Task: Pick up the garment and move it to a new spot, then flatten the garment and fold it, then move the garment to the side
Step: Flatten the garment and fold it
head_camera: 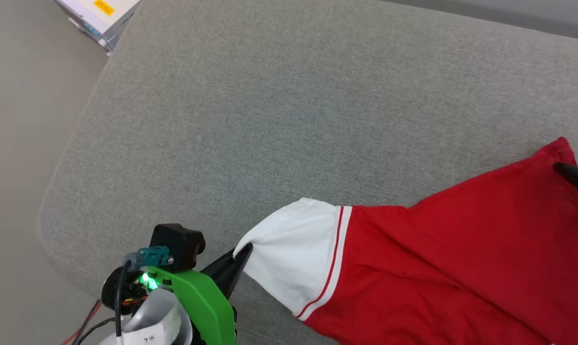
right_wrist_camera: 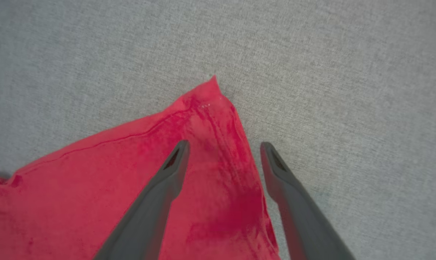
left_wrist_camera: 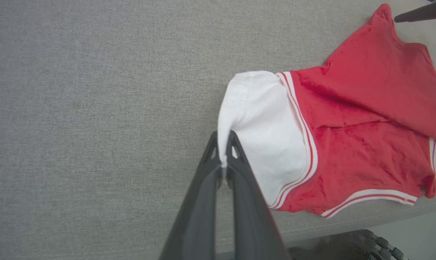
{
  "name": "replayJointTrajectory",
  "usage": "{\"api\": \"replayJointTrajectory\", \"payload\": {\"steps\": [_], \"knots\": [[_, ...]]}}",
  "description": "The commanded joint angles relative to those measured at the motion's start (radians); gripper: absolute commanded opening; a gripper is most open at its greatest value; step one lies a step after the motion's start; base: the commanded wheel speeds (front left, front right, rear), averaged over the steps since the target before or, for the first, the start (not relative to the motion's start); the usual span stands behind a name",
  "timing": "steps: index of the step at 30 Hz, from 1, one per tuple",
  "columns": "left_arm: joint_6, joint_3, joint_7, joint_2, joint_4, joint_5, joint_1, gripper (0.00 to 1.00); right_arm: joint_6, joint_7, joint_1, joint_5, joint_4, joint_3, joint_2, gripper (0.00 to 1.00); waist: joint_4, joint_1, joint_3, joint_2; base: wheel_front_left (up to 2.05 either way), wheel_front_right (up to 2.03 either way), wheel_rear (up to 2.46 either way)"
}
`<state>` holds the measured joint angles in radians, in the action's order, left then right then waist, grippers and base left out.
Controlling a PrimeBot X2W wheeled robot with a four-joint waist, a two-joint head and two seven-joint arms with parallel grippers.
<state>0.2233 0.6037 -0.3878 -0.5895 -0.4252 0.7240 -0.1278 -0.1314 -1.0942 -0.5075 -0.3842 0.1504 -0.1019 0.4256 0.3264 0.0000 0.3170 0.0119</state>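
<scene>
Op: Garment location?

Tech: The garment [head_camera: 461, 268] lies on the grey cushion [head_camera: 269, 120], in the near-right area and close to the near edge. The red body is creased, w/ folds. One red corner points toward the far edge. A white sleeve [head_camera: 293, 249] w/ red-white trim extends toward the cushion's left edge.

Op: L side?

Tech: The left gripper [left_wrist_camera: 223, 141] has its jaws closed, pinching the sleeve's cuff edge, w/ a thin strip of white fabric caught between the tips. It sits by the near edge, on the near-left-corner side of the garment.

Op: R side?

Tech: The right gripper [right_wrist_camera: 225, 146] has its jaws spread wide and holds nothing. One finger is over red fabric and the other over bare cushion, so they straddle the garment's side edge just below the red corner. Whether it touches the fabric: cannot tell.

Op: Surroundings?

Tech: There is pale floor [head_camera: 20, 143] beyond the left edge. A white box w/ a yellow label [head_camera: 102, 12] stands past the far-left corner.
</scene>
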Motion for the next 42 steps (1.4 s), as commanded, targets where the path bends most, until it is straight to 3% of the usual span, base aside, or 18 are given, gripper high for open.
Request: {"api": "replayJointTrajectory", "payload": {"steps": [1, 11, 12, 13, 14, 27, 42], "knots": [[-0.007, 0.001, 0.008, 0.010, 0.004, -0.008, -0.018, 0.00, 0.001, 0.014, -0.022, 0.014, 0.021, 0.006, 0.008, 1.00, 0.044, 0.0000, 0.044, -0.0119, 0.00, 0.00, 0.00], [-0.016, 0.014, 0.018, 0.029, 0.005, -0.011, -0.036, 0.00, 0.001, 0.019, -0.028, 0.023, 0.139, 0.097, 0.042, 1.00, 0.065, 0.0000, 0.068, -0.0119, 0.00, 0.00, 0.00], [-0.017, 0.014, 0.020, 0.030, 0.006, -0.011, -0.037, 0.00, 0.001, 0.013, -0.022, 0.018, 0.145, 0.107, 0.046, 0.59, 0.065, 0.0000, 0.069, -0.0119, 0.00, 0.00, 0.00], [-0.018, 0.014, 0.021, 0.031, 0.007, -0.011, -0.038, 0.00, 0.001, 0.007, -0.015, 0.011, 0.150, 0.122, 0.051, 0.08, 0.065, 0.0000, 0.070, -0.0119, 0.00, 0.00, 0.00], [-0.018, 0.014, 0.022, 0.031, 0.009, -0.011, -0.040, 0.00, 0.001, 0.008, -0.011, 0.004, 0.151, 0.132, 0.056, 0.00, 0.065, 0.0000, 0.071, -0.0119, 0.00, 0.00, 0.00], [-0.013, -0.027, 0.080, 0.036, 0.001, -0.020, -0.064, 0.00, 0.001, 0.275, -0.082, -0.050, 0.188, 0.121, 0.039, 0.00, -0.001, 0.0000, -0.032, -0.0119, 0.00, 0.00, 0.00], [0.025, -0.174, 0.177, 0.018, -0.062, -0.063, -0.189, 0.00, 0.001, 0.523, -0.120, -0.172, 0.071, 0.187, 0.091, 0.00, -0.191, 0.0000, -0.221, -0.0119, 0.00, 0.00, 0.00]]}}
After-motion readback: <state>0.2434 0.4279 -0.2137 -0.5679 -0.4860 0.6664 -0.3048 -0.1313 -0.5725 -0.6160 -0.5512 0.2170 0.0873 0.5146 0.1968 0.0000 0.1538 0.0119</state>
